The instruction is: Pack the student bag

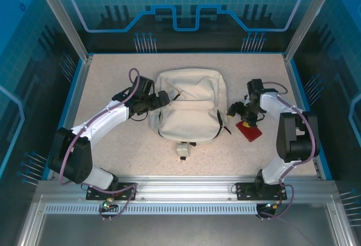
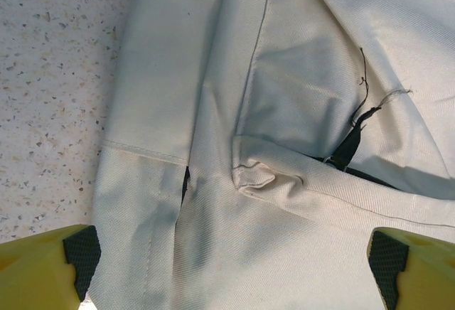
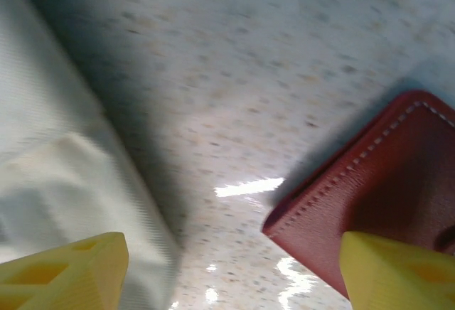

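L gripper [image 2: 234, 257] spread wide over student bag [image 1: 189, 113], R gripper [image 3: 234, 253] spread by red wallet [image 3: 377, 182]; white tag [image 1: 183, 150] too small to read.

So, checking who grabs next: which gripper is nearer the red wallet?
Right. The right gripper is at the wallet's edge; the left gripper is across the bag.
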